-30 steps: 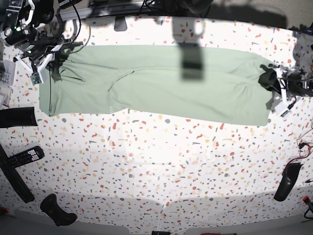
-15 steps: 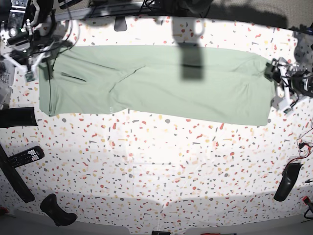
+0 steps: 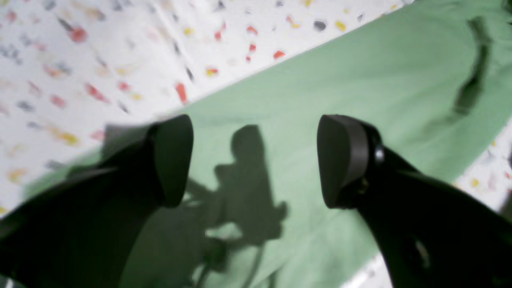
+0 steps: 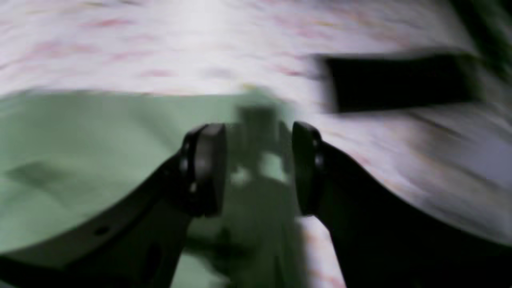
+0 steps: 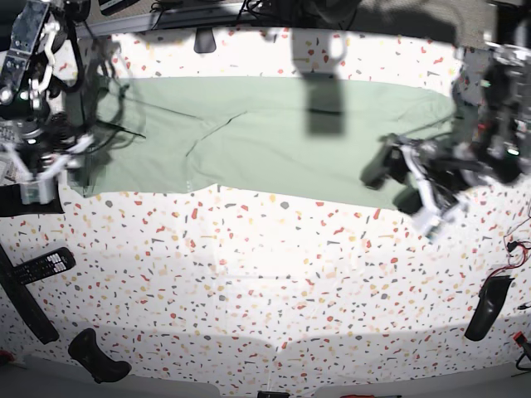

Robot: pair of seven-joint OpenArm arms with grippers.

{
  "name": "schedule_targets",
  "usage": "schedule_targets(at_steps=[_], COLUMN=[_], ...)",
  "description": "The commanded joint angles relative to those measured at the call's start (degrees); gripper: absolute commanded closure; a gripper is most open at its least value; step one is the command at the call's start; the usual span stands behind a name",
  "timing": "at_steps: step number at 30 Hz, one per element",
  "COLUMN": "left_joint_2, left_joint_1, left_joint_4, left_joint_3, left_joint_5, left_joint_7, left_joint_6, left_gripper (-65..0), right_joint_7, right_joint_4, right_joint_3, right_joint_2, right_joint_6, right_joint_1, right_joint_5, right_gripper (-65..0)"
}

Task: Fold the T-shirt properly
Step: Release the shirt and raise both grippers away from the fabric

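The T-shirt [image 5: 274,137] lies spread flat in a long pale green band across the far side of the table. In the base view my left gripper [image 5: 390,186] hangs over the shirt's near right part. The left wrist view shows the left gripper [image 3: 256,160] open wide above the T-shirt [image 3: 360,80], with nothing between its fingers. My right arm [image 5: 33,141] stands at the shirt's left end. In the blurred right wrist view the right gripper [image 4: 258,168] is open over the edge of the T-shirt [image 4: 80,132], holding nothing.
The table is speckled terrazzo [image 5: 265,282]. A remote control [image 5: 46,264] and a black bar [image 5: 29,199] lie at the left edge, and the black bar [image 4: 400,82] also shows in the right wrist view. Black pieces sit at front left [image 5: 95,356] and right [image 5: 485,307]. A dark shadow [image 5: 323,104] crosses the shirt.
Both grippers opened and let go of the shirt's ends. The left gripper moved inward and nearer over the shirt's right part. The right arm moved toward the shirt's near left corner.
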Motion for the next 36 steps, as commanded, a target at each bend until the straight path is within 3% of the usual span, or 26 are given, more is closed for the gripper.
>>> schedule_targets(at_steps=[1, 3, 6, 10, 15, 23, 28, 33, 36], left_joint_2=[0.5, 2.4, 3.0, 3.0, 2.8, -4.6, -9.2, -10.0, -10.0], left_joint_1=[0.0, 1.2, 2.3, 2.4, 2.3, 2.3, 2.0, -2.3, -6.7], left_joint_4=[-0.2, -3.0, -8.1, -15.3, -23.2, -31.7, -32.3, -32.2, -31.5], left_joint_3=[-0.4, -0.4, -0.4, -0.4, -0.4, -0.4, -0.4, -0.4, -0.4], left_joint_5=[1.7, 5.5, 6.3, 8.3, 17.6, 18.2, 18.3, 17.7, 14.0], left_joint_7=[-1.8, -2.5, -2.7, -5.4, -8.7, -14.1, -16.6, -16.5, -16.3], left_joint_6=[-0.2, -0.2, -0.2, -0.2, -0.1, 2.3, 3.3, 3.7, 4.4], left_gripper=[-44.7, -44.7, -44.7, -44.7, -44.7, -44.7, -44.7, -44.7, -44.7], right_joint_7=[1.0, 0.8, 2.5, 7.5, 9.4, 8.1, 8.3, 8.2, 7.5], right_joint_4=[0.9, 0.8, -2.3, -13.5, -22.2, -22.4, -22.4, -22.1, -20.6], right_joint_3=[0.3, 0.3, 0.3, 0.3, -0.3, -13.7, -22.4, -24.5, -24.4], right_joint_2=[-0.3, -2.9, -5.6, -5.8, -5.4, -5.4, -5.4, -5.4, -5.3], right_joint_6=[1.5, 1.9, 1.9, 1.9, 1.9, 1.5, -3.0, -3.7, -3.7], right_joint_1=[0.3, 0.3, 0.4, 0.7, 2.8, 6.2, 8.0, 9.9, 11.1], right_joint_5=[0.8, -0.4, -3.4, -6.4, -6.0, -5.6, -6.5, -7.7, -7.8], right_gripper=[-26.1, -26.1, -26.1, -26.1, -26.1, -26.1, -26.1, -26.1, -26.1])
